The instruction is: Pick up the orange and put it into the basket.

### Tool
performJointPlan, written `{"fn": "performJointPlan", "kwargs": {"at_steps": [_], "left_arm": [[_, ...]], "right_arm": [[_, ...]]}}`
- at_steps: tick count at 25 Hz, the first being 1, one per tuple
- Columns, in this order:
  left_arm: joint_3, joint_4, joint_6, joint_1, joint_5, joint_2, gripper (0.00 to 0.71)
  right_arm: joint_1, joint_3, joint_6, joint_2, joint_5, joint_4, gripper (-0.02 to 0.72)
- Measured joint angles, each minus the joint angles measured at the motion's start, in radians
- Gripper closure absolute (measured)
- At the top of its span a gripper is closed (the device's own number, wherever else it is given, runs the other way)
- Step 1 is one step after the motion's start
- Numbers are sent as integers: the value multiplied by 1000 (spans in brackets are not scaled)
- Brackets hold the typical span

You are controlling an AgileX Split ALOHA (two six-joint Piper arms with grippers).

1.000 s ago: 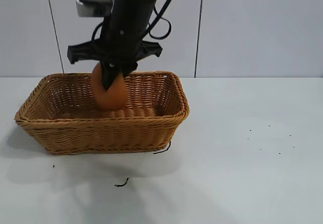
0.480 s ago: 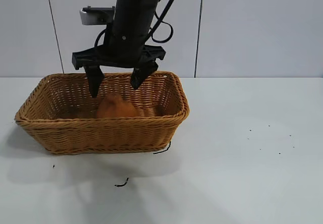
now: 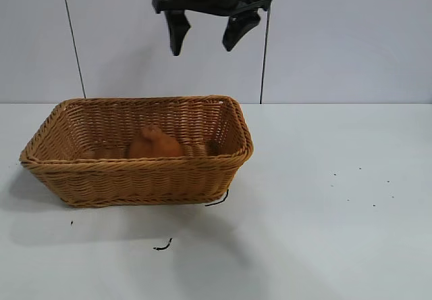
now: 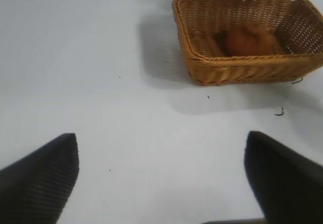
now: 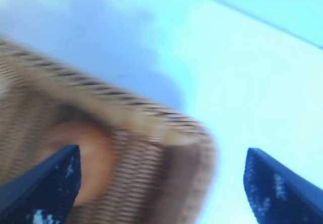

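Observation:
The orange (image 3: 154,143) lies inside the wicker basket (image 3: 142,165) at the table's left, near the basket's middle, with its bump up. My right gripper (image 3: 202,46) hangs open and empty high above the basket's right half. In the right wrist view the orange (image 5: 88,156) shows behind the basket's rim (image 5: 151,133), between the wide-open fingers of the right gripper (image 5: 161,183). My left gripper (image 4: 161,178) is open and empty over bare table, far from the basket (image 4: 242,65) and the orange (image 4: 247,40); it is outside the exterior view.
Small black scraps lie on the white table in front of the basket (image 3: 162,246) and at its front right corner (image 3: 217,198). Tiny dark specks dot the table at the right (image 3: 358,192). A white panelled wall stands behind.
The right gripper opened and let go of the orange, which now rests in the basket. The gripper then rose well above the basket and shifted right.

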Motion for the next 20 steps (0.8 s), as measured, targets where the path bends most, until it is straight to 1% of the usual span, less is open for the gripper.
{"fn": "performJointPlan", "kwargs": {"at_steps": [5,9,13,15,17,20], "left_arm": [[0,1,0,0,0,0,71],[0,1,0,0,0,0,71],[0,1,0,0,0,0,71],[0,1,0,0,0,0,71],[0,1,0,0,0,0,71],[0,1,0,0,-1,0,71]], "right_arm": [[-139,0,-3,6,15,-7,76],[-212,0,-3,6,15,-7,76],[-245,5,-5,6,14,18,76],[-249,39,-16,-3,13,29,76],[-250,102,-34,-24,13,37,76],[-250,261,-45,-94,12,37,76]]}}
